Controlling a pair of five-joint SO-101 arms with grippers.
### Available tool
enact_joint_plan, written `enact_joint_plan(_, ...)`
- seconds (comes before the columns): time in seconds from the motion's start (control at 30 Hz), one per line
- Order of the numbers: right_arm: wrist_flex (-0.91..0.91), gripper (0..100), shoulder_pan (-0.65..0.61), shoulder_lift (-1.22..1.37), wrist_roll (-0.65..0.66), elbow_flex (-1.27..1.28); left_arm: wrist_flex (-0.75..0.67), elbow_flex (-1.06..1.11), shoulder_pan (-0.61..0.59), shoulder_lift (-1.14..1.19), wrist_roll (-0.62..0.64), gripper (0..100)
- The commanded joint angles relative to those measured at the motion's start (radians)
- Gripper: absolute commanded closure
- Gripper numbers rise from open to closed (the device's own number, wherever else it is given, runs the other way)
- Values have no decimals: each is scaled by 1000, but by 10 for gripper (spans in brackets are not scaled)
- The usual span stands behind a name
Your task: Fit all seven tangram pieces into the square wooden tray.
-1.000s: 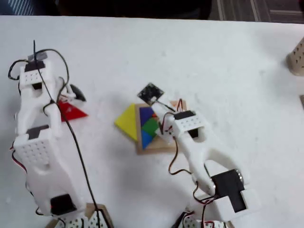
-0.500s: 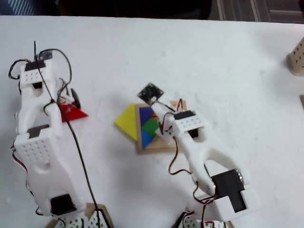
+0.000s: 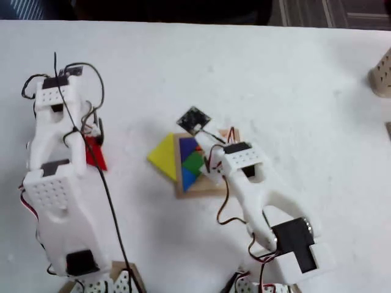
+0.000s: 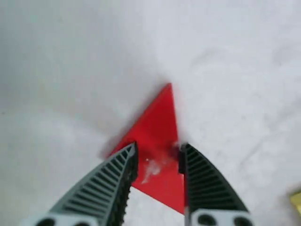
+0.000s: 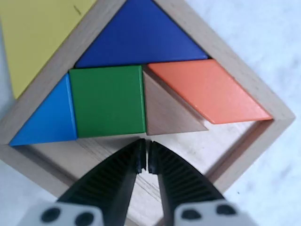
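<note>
The left gripper [image 4: 157,157] is clamped on the flat red triangular piece [image 4: 160,122], which sits on the white table [image 3: 275,73] well out at nine o'clock from the square wooden tray [image 3: 195,191]. The right gripper [image 5: 145,160], fingers pressed together, hangs over the tray's bare floor beside the green square piece [image 5: 107,100].

Left pincer [image 4: 157,147] has closed on red triangle [image 4: 161,117].

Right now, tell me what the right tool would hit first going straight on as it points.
Probably the bare floor of the square wooden tray, just short of the green square piece; depth is hard to judge.
</note>
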Motion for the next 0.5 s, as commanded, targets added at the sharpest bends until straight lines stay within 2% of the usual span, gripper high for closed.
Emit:
enact_joint_plan(0.0,16,981,-21,-1,15,-25,12,8,31,61,-11,866)
enact_joint_plan(0.07,16,981,-21,-1,15,-25,12,0,27,61,-21,862)
enact_joint_plan(0.27,16,981,-21,-1,15,-25,-34,29,27,-39,-206,858)
enact_joint_plan(0.47,16,981,-21,-1,15,-25,-180,259,42,-229,-322,766)
